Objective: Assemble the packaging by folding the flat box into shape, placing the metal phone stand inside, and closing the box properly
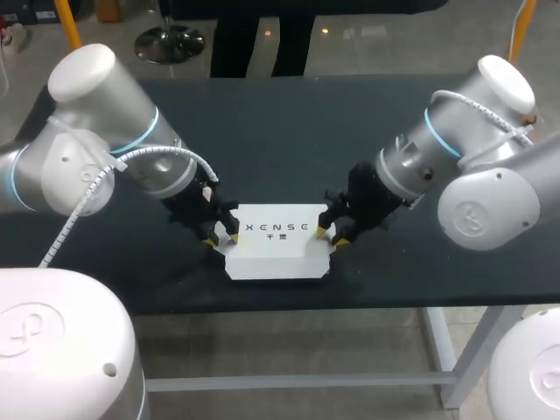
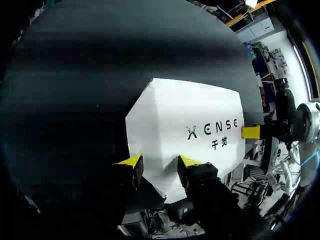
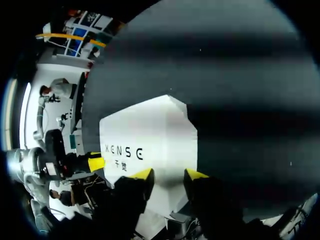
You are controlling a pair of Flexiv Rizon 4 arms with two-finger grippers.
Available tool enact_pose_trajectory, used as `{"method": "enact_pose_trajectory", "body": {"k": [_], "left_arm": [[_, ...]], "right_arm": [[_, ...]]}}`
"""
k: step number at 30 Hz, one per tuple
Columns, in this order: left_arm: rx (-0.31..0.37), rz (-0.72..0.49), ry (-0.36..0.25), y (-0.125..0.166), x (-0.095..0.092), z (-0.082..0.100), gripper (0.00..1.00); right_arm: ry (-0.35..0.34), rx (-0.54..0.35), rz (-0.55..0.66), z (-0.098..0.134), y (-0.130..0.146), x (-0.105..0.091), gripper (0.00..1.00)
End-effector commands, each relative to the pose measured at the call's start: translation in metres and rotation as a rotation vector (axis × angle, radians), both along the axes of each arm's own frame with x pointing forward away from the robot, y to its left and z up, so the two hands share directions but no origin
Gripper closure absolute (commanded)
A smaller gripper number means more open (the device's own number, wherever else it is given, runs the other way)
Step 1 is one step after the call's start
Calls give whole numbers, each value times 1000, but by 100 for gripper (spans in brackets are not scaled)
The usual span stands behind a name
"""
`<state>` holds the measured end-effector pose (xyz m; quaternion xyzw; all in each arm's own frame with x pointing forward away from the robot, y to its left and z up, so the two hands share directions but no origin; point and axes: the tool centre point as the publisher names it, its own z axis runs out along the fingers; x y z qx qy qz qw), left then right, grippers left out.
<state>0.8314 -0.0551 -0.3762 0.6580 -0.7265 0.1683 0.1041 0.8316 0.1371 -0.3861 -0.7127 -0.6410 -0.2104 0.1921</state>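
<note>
The white box with dark lettering on its lid lies not yet closed on the black table, close to the front edge. My left gripper is at the box's left end, open, both yellow tips against that end. In the left wrist view the box lies ahead of the left gripper, its near corner between the tips. My right gripper is at the right end, also open, tips touching it. In the right wrist view the box lies ahead of the right gripper. No metal phone stand is visible.
The black table stretches bare behind the box. Its front edge runs just in front of the box. Both arms slant in low from the sides.
</note>
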Motion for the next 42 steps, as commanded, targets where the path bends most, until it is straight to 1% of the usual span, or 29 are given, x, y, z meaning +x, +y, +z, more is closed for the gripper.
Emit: {"method": "enact_pose_trajectory", "body": {"k": [1,5,13,19,24,28,32,38,42], "left_arm": [[-20,-8,1,3,0,-4,53],[-43,-19,2,3,-1,-5,52],[-67,-41,11,2,-4,-3,50],[-79,-28,14,0,-6,-4,46],[-99,-24,18,1,-8,-5,44],[-113,-18,24,1,-8,-6,48],[-140,-27,34,2,-8,-8,48],[-163,-26,45,2,-7,-11,51],[-183,-31,47,1,-6,-14,50]], "right_arm": [[-13,8,-4,-3,3,-2,58],[-23,16,-6,-4,5,-3,59],[-23,29,-10,-6,7,-1,58],[-8,44,1,-6,8,0,57],[-14,73,-1,-8,7,0,57],[-17,100,4,-10,6,0,57],[-25,120,1,-9,4,0,57],[-32,157,1,-10,3,1,57],[-36,179,5,-11,3,1,57]]}}
